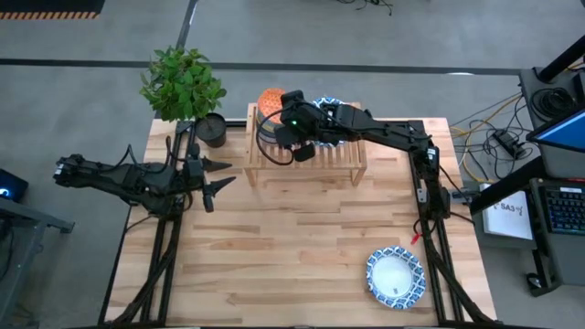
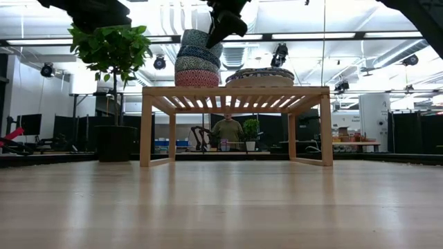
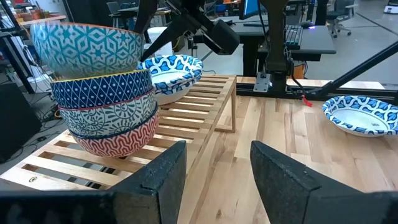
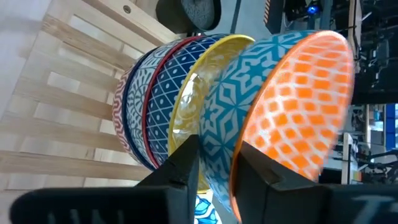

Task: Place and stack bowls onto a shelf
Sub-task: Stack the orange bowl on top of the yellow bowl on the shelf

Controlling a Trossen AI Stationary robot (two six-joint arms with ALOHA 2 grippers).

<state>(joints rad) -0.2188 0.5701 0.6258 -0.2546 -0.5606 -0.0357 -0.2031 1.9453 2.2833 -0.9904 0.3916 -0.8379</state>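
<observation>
Atop the shelf (image 1: 306,160), right fingers (image 4: 214,165) just parted around orange bowl's (image 4: 298,106) rim (topmost of stack), left fingers (image 3: 214,168) apart, empty.

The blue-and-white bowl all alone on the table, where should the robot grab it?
Probably by the rim. The wide blue-patterned bowl with a white centre sits upright and apart on the wooden tabletop, near the right arm's base, so its thin flared edge is the easiest part for two fingers. Coming from above, one finger inside and one outside, looks best.
</observation>
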